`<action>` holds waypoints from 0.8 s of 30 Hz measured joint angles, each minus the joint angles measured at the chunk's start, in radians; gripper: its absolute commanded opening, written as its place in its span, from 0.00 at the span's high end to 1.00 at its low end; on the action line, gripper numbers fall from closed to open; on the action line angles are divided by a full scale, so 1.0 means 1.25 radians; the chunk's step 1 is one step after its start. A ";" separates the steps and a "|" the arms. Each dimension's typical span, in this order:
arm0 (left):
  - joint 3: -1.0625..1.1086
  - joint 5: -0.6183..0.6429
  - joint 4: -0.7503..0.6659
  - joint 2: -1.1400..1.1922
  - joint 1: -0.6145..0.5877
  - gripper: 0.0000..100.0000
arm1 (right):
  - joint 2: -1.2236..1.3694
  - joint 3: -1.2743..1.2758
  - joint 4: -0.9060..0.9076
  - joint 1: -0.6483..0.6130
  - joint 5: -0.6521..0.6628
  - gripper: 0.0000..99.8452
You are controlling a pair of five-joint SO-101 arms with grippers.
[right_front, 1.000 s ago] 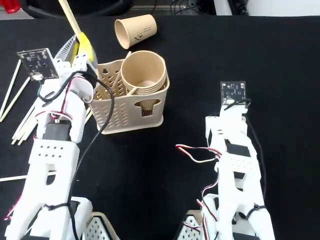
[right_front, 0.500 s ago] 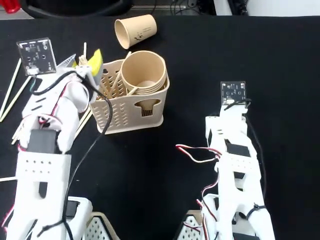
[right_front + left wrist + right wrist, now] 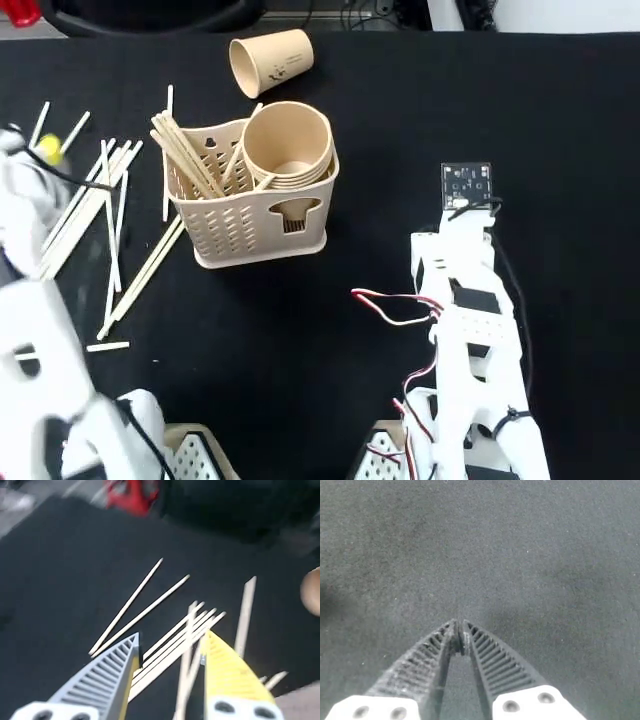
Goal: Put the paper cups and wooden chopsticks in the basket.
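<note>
Swung away from the basket [image 3: 250, 225], the left gripper [image 3: 171, 636] has left a bundle of chopsticks [image 3: 185, 155] inside.
Its fingers [image 3: 227, 675] are spread, empty, above loose chopsticks [image 3: 145, 612] on the cloth [image 3: 60, 570] (right gripper [image 3: 458, 630] pinched closed, empty).

Open lane over table [image 3: 380, 180] between basket [image 3: 255, 225] and right arm [image 3: 465, 290]. Left of basket: loose chopsticks [image 3: 105, 215] scattered across the approach. Far side: tipped cup [image 3: 270, 60] near the rim. Basket top crowded by stacked cups [image 3: 287, 140] and leaning chopstick bundle [image 3: 185, 155].
</note>
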 measured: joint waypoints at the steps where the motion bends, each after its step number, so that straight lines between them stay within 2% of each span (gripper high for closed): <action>1: -0.025 -0.021 0.010 0.054 -0.017 0.79 | 0.000 0.000 0.000 0.000 0.000 0.99; 4: -0.110 -0.097 0.048 0.226 -0.045 0.80 | 0.000 0.000 0.000 0.000 0.000 0.99; 10: -0.295 -0.288 0.141 0.536 -0.041 0.79 | 0.000 0.000 0.000 0.000 0.000 0.99; 14: -0.410 -0.387 0.150 0.712 -0.041 0.79 | 0.000 0.000 0.000 0.000 0.000 0.99; 20: -0.609 -0.421 0.164 0.973 -0.041 0.79 | 0.000 0.000 0.000 0.000 0.000 0.99; 24: -0.770 -0.455 0.239 1.132 -0.031 0.79 | 0.000 0.000 0.000 0.000 0.000 0.99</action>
